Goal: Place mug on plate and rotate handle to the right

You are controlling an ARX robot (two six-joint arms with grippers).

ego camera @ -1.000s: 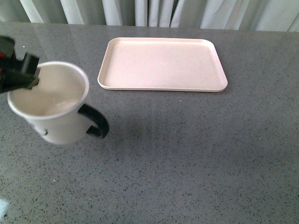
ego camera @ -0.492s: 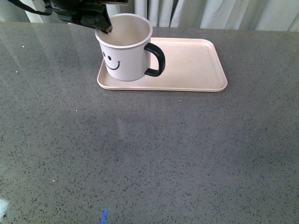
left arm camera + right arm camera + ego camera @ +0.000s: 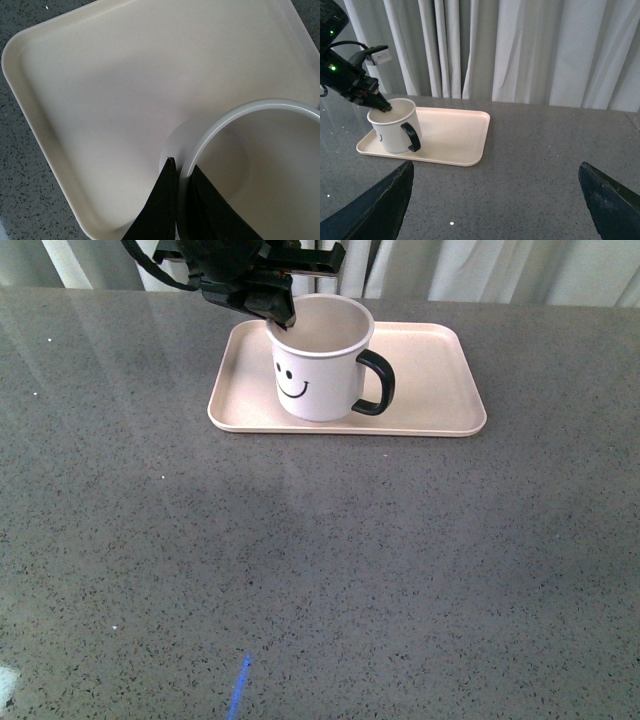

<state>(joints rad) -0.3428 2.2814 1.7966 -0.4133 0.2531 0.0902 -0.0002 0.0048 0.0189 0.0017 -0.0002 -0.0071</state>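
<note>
The white mug with a black smiley face is held just above the pale pink plate, over its left-middle part. Its black handle points to the right in the front view. My left gripper is shut on the mug's rim at the back left, one finger inside and one outside. The left wrist view shows the rim pinched between the two black fingers, with the plate beneath. In the right wrist view the mug and plate lie far off, and my right gripper hangs open above bare table.
A grey speckled table spreads out in front of the plate. White curtains hang behind the table's far edge. The right half of the plate carries nothing.
The left gripper has carried the mug from the near left of the table up and rightward to above the plate. Over the last half second it moved further right above the plate and lower.
</note>
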